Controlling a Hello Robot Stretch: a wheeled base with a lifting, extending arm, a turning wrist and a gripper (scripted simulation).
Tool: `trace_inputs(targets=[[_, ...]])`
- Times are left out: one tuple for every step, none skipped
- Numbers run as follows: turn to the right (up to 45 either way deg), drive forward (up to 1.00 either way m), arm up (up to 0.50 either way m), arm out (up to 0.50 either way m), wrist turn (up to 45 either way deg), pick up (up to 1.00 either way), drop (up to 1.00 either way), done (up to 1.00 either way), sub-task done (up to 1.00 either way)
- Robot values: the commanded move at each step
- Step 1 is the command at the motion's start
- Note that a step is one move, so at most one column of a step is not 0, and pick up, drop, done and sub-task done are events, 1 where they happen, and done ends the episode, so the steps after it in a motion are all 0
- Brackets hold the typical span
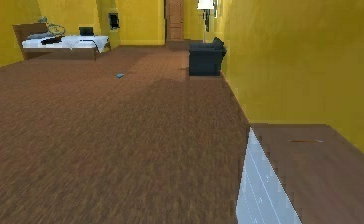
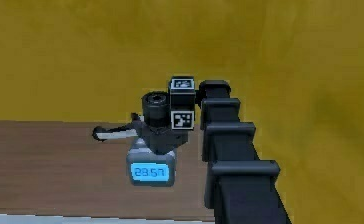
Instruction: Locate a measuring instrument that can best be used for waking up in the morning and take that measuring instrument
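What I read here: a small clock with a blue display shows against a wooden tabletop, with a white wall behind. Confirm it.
Wrong: the wall is yellow, not white, as the arm side view shows. The small clock with its blue display and the wooden tabletop are as stated.

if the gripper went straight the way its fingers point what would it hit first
Looks free: the gripper points toward the arm side view's left, with bare tabletop there; depth is unclear.
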Motion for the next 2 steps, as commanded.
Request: trace_inputs(targets=[[0.0, 0.0, 0.0, 0.0, 36.0, 0.0, 0.0, 0.0, 0.0], [0.0, 0.0, -0.28, 0.0, 0.0, 0.0, 0.0, 0.0, 0.0]])
